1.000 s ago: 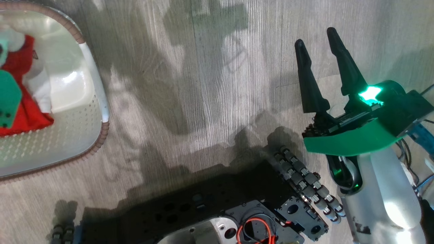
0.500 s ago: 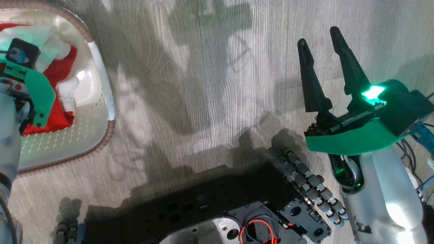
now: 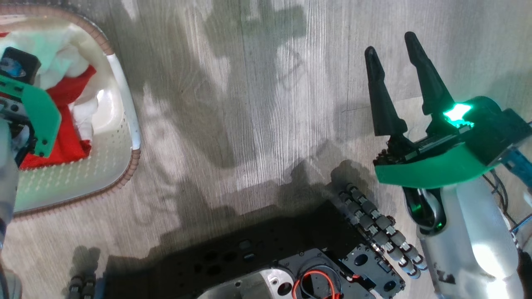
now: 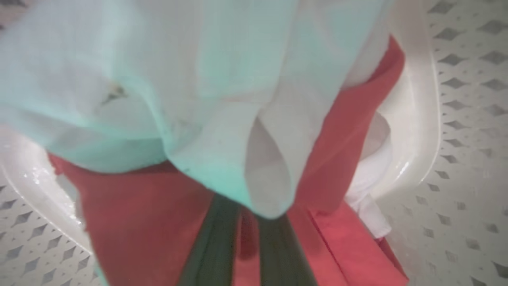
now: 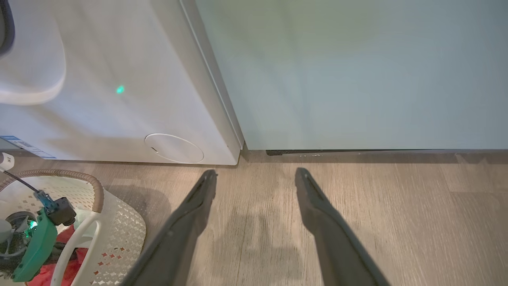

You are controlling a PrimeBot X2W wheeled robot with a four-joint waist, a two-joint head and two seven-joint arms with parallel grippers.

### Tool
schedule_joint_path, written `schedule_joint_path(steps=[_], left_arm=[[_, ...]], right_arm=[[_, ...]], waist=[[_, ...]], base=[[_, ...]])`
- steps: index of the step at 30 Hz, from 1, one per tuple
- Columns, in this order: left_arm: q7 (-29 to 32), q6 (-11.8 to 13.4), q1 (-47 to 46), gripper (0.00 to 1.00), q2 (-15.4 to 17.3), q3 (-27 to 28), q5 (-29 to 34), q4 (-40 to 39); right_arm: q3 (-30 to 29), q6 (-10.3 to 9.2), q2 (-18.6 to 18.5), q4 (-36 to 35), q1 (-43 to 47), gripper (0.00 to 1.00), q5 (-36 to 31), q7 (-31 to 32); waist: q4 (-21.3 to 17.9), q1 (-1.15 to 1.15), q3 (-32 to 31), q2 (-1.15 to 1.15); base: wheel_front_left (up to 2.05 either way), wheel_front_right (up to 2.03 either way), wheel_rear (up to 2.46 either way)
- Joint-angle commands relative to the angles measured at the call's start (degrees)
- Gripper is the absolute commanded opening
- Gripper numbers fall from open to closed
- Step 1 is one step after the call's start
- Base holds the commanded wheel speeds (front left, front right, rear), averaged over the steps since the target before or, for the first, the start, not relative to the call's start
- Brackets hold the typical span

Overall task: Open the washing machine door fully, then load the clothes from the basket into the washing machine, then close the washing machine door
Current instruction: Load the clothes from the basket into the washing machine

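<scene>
The basket (image 3: pixel 85 178) stands on the floor at the far left of the head view, holding the red and white clothes (image 3: pixel 66 137). My left wrist's green plate (image 3: pixel 37 116) hangs over them. In the left wrist view my left gripper (image 4: pixel 249 214) is shut on the clothes (image 4: pixel 151 222): red fabric sits between the nearly touching fingers (image 4: pixel 214 242) and a white fold drapes over their tips. My right gripper (image 3: pixel 389 44) stands open over bare floor on the right. Ahead of that right gripper (image 5: pixel 256 172) stands the washing machine (image 5: pixel 119 59). The washing machine door's black rim (image 5: pixel 4 24) shows as a sliver at the top left corner.
A pale teal cabinet (image 5: pixel 357 71) stands right of the machine, which has a round white cap (image 5: pixel 174 147) low on its front. My dark wheeled base (image 3: pixel 266 257) fills the bottom of the head view. Wood-look floor (image 3: pixel 249 124) lies between basket and right arm.
My left gripper has shut on the clothes, and the white fabric has bunched up. The head view shifted slightly. The right gripper has stayed open in place.
</scene>
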Motion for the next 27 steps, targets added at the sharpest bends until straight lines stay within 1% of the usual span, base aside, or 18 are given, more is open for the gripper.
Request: schedule_joint_path(steps=[1,5,12,18,23,26,27], left_arm=[[-0.6,-0.1,1.1,0.0,2.8,0.7,-0.6,0.0],[-2.1,0.4,1.9,0.0,3.0,1.3,-1.7,0.2],[-5.3,2.1,5.0,0.0,0.9,2.5,-3.9,0.5],[-10.9,4.2,8.5,0.0,-1.3,4.2,-6.3,0.6],[-14.3,5.7,11.3,0.0,-2.6,5.8,-8.2,0.4],[-15.3,7.4,12.9,0.0,-2.8,6.7,-8.6,-1.7],[-15.4,8.2,13.5,0.0,-2.7,7.2,-8.7,-3.5]], right_arm=[[1.0,0.0,-0.1,-1.1,1.3,1.0,0.2,-0.4],[0.8,0.0,-0.1,-0.6,0.4,1.0,0.6,-0.4],[-0.7,0.0,-0.1,0.9,0.8,1.0,0.0,-0.4],[-1.5,0.0,-0.1,2.2,1.5,1.0,-1.0,-0.4],[-2.1,0.0,-0.1,3.3,2.6,1.0,-1.8,-0.4],[-2.5,0.0,-0.1,4.0,3.4,1.0,-2.2,-0.4],[-2.6,0.0,-0.1,4.2,3.7,1.0,-2.3,-0.4]], waist=[[-0.4,0.0,-0.5,0.0],[-0.9,0.0,-2.7,0.0],[0.1,0.0,-9.3,0.0],[1.2,0.0,-16.0,0.0],[2.1,0.0,-21.2,0.0],[2.7,0.0,-24.2,0.0],[2.9,0.0,-24.9,0.0]], base=[[0.0,0.0,0.0],[0.0,0.0,0.0],[0.0,0.0,0.0],[0.0,0.0,0.0],[0.0,0.0,0.0],[0.0,0.0,0.0],[0.0,0.0,0.0]])
